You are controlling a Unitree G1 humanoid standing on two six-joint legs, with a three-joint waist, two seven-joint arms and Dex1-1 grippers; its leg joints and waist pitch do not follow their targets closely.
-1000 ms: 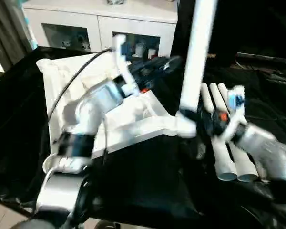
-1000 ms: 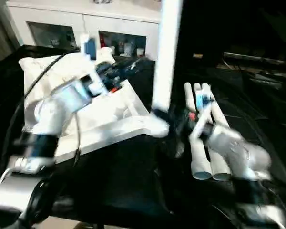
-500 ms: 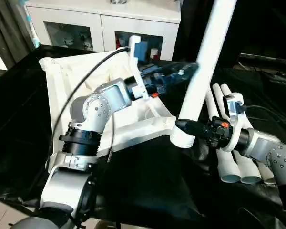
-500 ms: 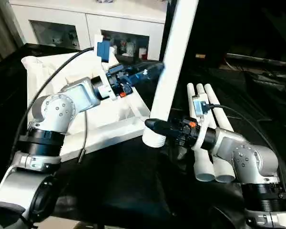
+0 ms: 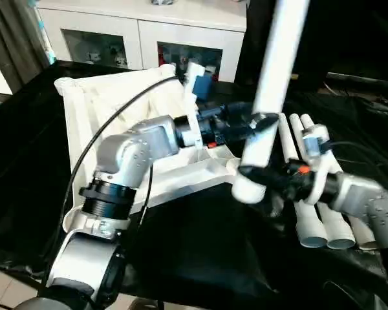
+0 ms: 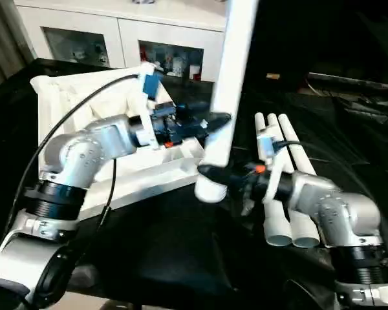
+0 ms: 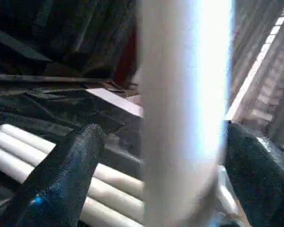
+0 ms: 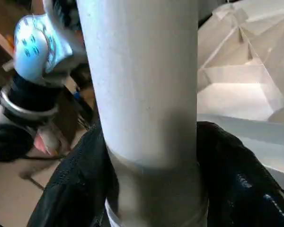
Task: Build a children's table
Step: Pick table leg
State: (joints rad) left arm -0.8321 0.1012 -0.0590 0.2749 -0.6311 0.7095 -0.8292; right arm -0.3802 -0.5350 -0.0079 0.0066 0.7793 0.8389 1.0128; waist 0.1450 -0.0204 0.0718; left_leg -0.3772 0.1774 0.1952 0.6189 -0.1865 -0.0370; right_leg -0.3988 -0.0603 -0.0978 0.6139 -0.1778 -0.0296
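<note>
A black, creased cloth (image 5: 200, 258) is spread over the work surface, and a white cabinet (image 5: 142, 32) with glazed doors is seen behind it. The white plastic tabletop (image 5: 84, 116) is laid underside up on the cloth, its ribs forming triangular pockets, with a round socket at the far corner. A smooth white tubular leg (image 5: 271, 84) is held nearly upright beside the tabletop's near corner, its lower end clamped between the black fingers of the right gripper (image 5: 262, 181). The left gripper (image 5: 262, 121) is set higher around the same leg, its textured black fingers (image 7: 66, 175) spread apart on either side without closing. Three more legs (image 5: 313, 213) are laid side by side on the cloth. No writing can be read.
</note>
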